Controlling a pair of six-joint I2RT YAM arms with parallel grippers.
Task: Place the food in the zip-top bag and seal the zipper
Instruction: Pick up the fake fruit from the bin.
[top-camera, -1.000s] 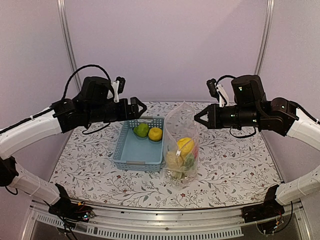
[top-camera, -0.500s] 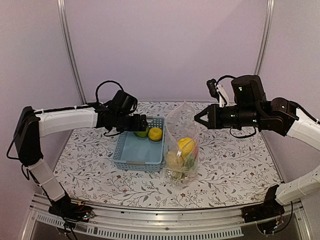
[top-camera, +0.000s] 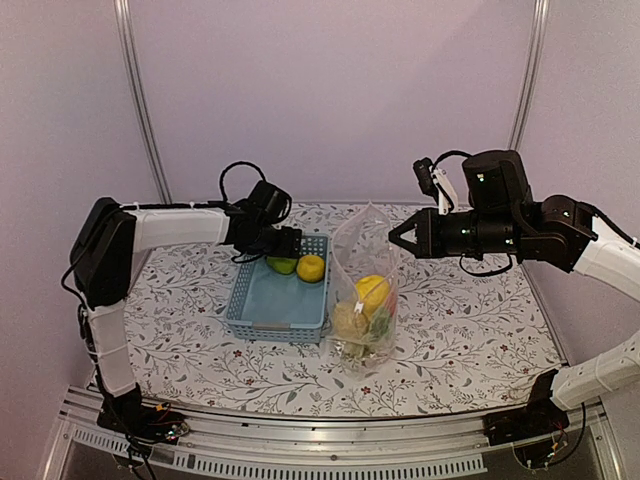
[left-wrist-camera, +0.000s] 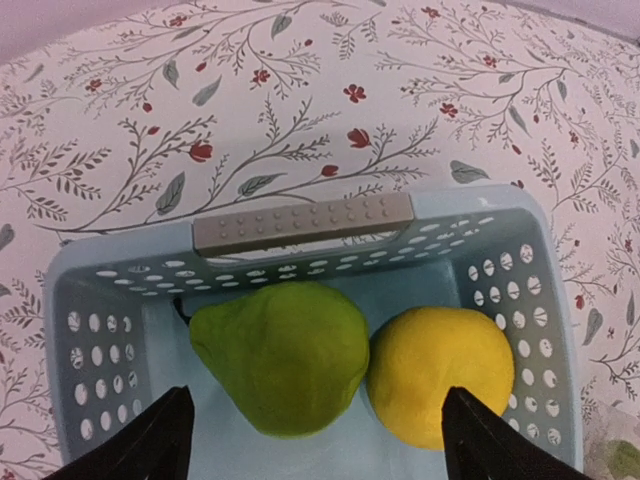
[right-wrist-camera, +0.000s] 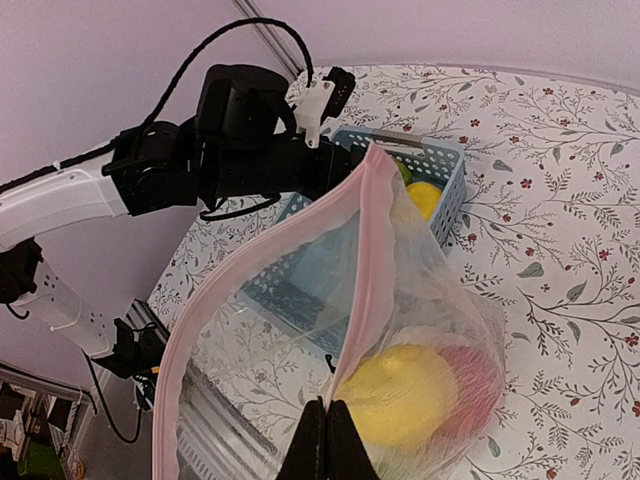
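Pinching bag (right-wrist-camera: 400, 290), R jaws (L open over pear (left-wrist-camera: 280, 355)).

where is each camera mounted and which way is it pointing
Top external: above and behind the bases, facing down over the table; both arms show, left tool over the basket, right tool at the bag.
Left wrist: on the left arm, looking down into the basket at a green pear and lemon; its open fingertips show below.
Right wrist: looks along its shut fingers pinching the bag rim, toward the left arm.
Shared: all three show the basket.
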